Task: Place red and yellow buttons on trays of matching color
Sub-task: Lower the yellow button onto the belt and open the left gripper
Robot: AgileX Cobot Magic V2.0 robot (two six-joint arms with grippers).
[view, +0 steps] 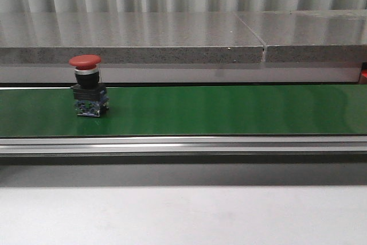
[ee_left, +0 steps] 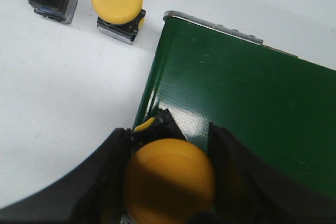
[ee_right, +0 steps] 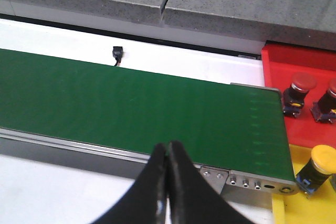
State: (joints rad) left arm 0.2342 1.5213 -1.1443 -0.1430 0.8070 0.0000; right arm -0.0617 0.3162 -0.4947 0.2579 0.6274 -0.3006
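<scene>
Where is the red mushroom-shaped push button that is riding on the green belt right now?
In the front view, the red mushroom-shaped push button stands upright on the green conveyor belt, far to the left, alone, with the grey stone ledge behind it.

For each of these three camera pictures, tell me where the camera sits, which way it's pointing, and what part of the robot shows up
Front view: looks forward, level with the green belt; a red button stands on it at left; no robot parts show.
Left wrist view: looks down from the left arm at the belt's end; left gripper clamps a yellow button; two more buttons sit on the white surface.
Right wrist view: looks down the right arm at the belt's other end, red tray and yellow tray; right gripper shut, empty.
Shared: the green belt appears in all three.
</scene>
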